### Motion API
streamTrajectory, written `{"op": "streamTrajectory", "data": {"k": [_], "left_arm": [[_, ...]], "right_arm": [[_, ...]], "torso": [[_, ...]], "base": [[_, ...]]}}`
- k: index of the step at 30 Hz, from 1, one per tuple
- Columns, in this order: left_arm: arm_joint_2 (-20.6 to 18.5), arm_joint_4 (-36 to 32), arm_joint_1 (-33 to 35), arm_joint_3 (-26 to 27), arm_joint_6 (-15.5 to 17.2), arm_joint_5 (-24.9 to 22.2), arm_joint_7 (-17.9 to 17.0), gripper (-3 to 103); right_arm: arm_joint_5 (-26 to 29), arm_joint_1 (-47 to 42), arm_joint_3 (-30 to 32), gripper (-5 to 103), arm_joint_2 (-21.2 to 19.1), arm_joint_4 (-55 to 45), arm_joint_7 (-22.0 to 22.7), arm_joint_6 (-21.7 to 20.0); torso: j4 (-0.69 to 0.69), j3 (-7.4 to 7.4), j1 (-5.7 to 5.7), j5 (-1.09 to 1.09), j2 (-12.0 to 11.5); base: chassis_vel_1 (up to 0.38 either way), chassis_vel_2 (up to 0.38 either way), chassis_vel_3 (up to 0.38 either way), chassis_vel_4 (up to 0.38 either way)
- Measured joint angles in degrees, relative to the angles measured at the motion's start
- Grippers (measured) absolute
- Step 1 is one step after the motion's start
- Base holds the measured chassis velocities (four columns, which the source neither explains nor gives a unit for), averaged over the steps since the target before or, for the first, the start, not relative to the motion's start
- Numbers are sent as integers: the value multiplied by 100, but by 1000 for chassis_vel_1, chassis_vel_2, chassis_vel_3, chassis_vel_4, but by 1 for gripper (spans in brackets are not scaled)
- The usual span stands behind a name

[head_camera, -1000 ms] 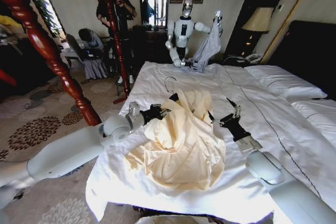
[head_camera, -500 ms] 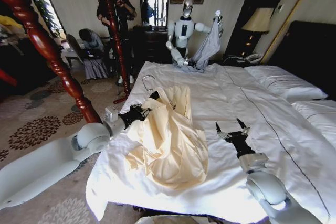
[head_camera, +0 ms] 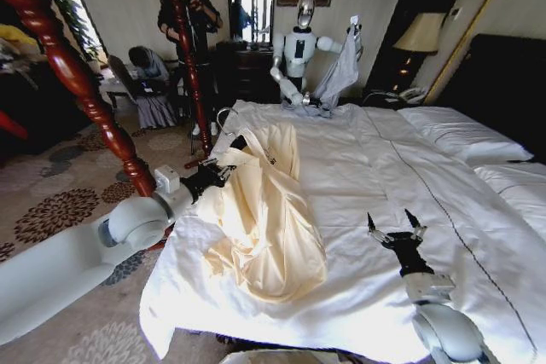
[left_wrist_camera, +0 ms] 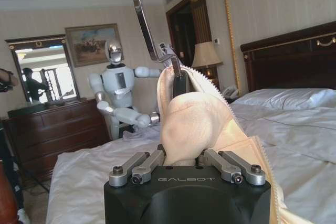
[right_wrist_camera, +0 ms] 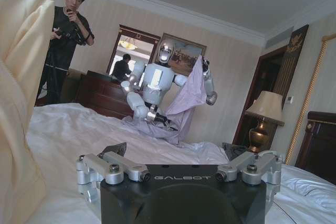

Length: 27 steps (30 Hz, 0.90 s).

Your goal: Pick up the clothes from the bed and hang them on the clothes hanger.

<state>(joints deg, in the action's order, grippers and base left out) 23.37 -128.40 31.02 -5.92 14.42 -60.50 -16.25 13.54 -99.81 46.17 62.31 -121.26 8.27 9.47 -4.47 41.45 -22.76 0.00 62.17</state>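
Once let go on the right side, carried up and left across the head view: the clothes (head_camera: 266, 210), drawn from the middle of the bed (head_camera: 367, 155) toward its left edge. Now stretched into a long cream drape, top lifted clear of the duvet, lower folds still pooled on the bed at centre-bottom of the frame.

Held by the left pincer (head_camera: 215, 179), pulled back toward the left of the frame since a second ago. Closed narrow on a bunched fold of cream fabric just under the collar, as seen close up in the left wrist view (left_wrist_camera: 181, 162). Directly above that grip, the clothes hanger (left_wrist_camera: 177, 83): black neck inside the collar, silver hook rising to the top of that frame. In the head view, the same hook at upper centre-left (head_camera: 222, 117), shifted leftward with each picture.

Retreated to the lower right of the head view, well apart from the fabric: the right pincer (head_camera: 396, 229), spread wide and holding nothing, hovering over bare duvet. Same wide spread in the right wrist view (right_wrist_camera: 178, 170), with only a cream edge at far left.

Judging by this: hanger apparently already seated in the neckline, one-armed carry under way, lower part not yet lifted off the bed.
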Motion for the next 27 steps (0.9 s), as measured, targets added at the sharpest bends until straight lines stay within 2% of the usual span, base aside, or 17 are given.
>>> {"op": "streamTrajectory", "data": {"k": [4,5,10,19,27], "left_arm": [[-126,-254,113,525,411,-535,-445,18],[-126,-254,113,525,411,-535,-445,18],[-168,-362,-117,886,990,-1396,-1050,18],[-384,-159,-461,1235,1374,-1655,-1198,18],[-421,179,-1262,1198,1713,-2067,-1395,18]], "right_arm": [[-4,10,-9,100,-10,2,0,0],[-4,10,-9,100,-10,2,0,0],[-7,16,-18,100,-18,2,0,0],[-10,21,-24,100,-24,3,1,-2],[-12,23,-27,100,-27,3,3,-5]], "torso": [[2,0,0,0,0],[2,0,0,0,0],[0,0,0,0,0],[1,0,0,0,0],[0,0,-1,0,0]], "base": [[0,0,0,0],[0,0,0,0],[0,0,0,0],[0,0,0,0],[0,0,0,0]]}}
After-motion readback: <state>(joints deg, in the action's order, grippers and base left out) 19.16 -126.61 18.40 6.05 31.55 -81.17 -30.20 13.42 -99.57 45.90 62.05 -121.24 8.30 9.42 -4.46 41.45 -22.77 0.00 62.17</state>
